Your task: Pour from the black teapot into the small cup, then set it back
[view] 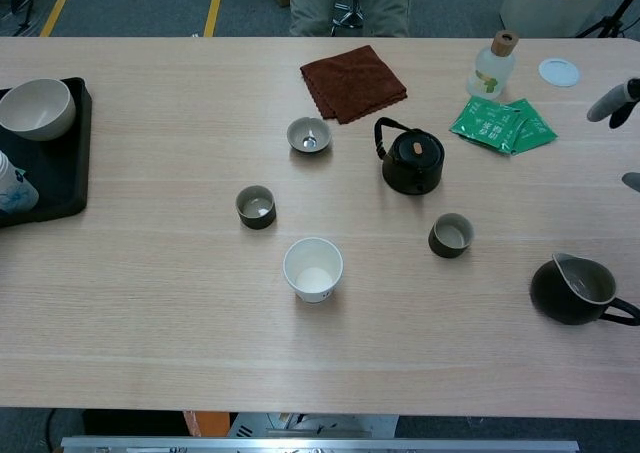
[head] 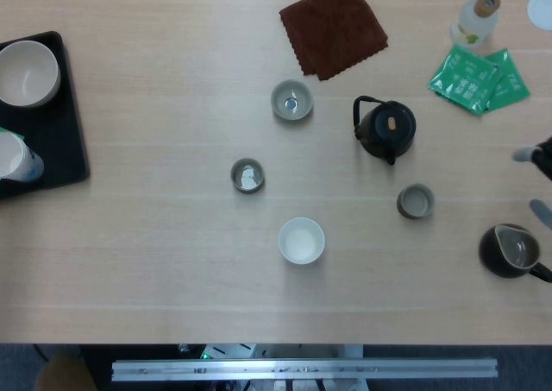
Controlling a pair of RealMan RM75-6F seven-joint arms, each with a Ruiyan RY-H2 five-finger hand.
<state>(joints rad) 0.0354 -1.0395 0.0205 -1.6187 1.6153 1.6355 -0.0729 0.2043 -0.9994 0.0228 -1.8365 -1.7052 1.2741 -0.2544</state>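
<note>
While the right hand (head: 540,181) shows spread fingertips at the edge, green packets (head: 479,79) lie beside the black teapot (head: 385,129)

No legible text, brand or number found in either view. White print seen on green foil sachets (head: 478,79) (view: 501,125), too small to be read. Label on clear cork-stoppered bottle (head: 475,18) (view: 491,69) blurred, unreadable.
</note>
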